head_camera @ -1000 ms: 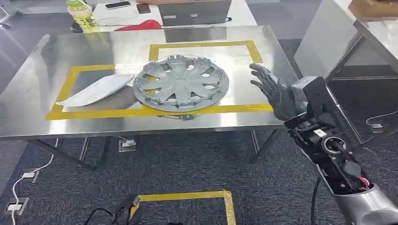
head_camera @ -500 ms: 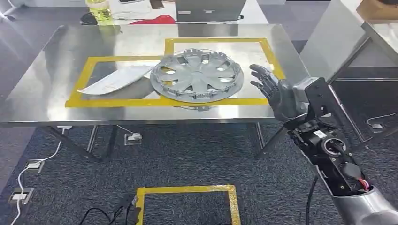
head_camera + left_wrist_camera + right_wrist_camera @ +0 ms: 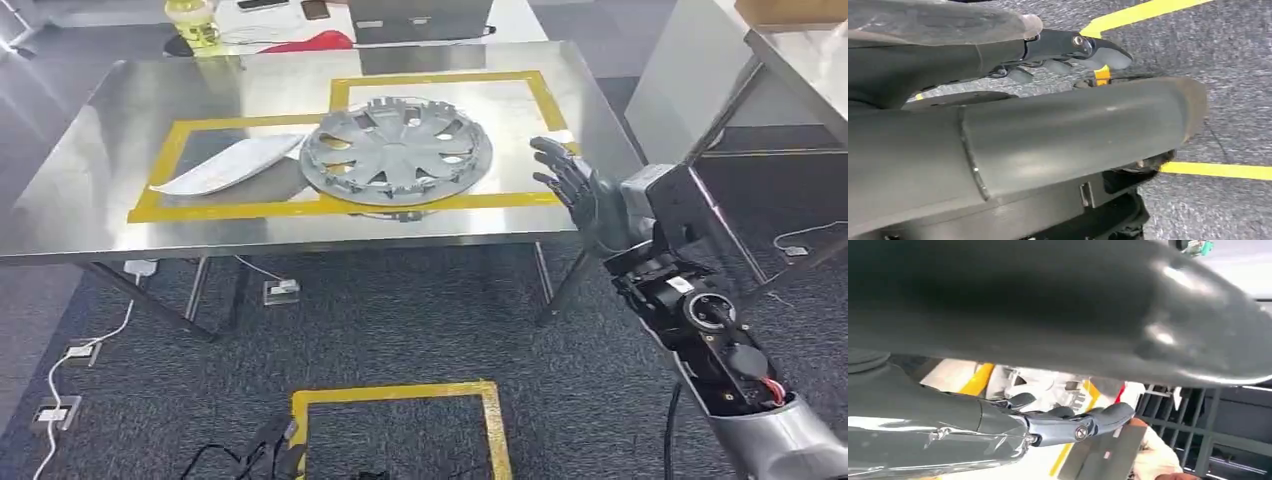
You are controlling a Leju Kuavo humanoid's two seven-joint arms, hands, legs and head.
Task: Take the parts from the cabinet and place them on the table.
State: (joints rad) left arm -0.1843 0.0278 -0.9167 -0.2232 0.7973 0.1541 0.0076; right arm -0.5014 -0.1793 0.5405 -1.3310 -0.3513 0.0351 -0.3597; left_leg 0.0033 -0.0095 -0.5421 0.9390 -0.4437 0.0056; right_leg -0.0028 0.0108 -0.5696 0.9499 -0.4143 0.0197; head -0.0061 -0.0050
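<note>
Head view: a grey plastic wheel cover (image 3: 396,152) and a flat white panel (image 3: 227,165) lie on the steel table (image 3: 80,190) inside yellow tape outlines, apparently their drop zones. The right hand (image 3: 585,195) hovers empty beside the table edge, fingers spread

Left wrist view: the left hand (image 3: 1068,50) hangs empty over taped carpet, fingers loosely extended

Right wrist view: the fingers (image 3: 1068,420) hold nothing

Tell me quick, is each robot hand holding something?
Right robot hand: open, fingers spread, holding nothing.
Left robot hand: nothing seen in it; open or closed cannot be told.

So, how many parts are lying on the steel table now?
2: a grey wheel cover in the middle of the steel table, and a flat light grey panel beside it, toward the robot's left.
</note>
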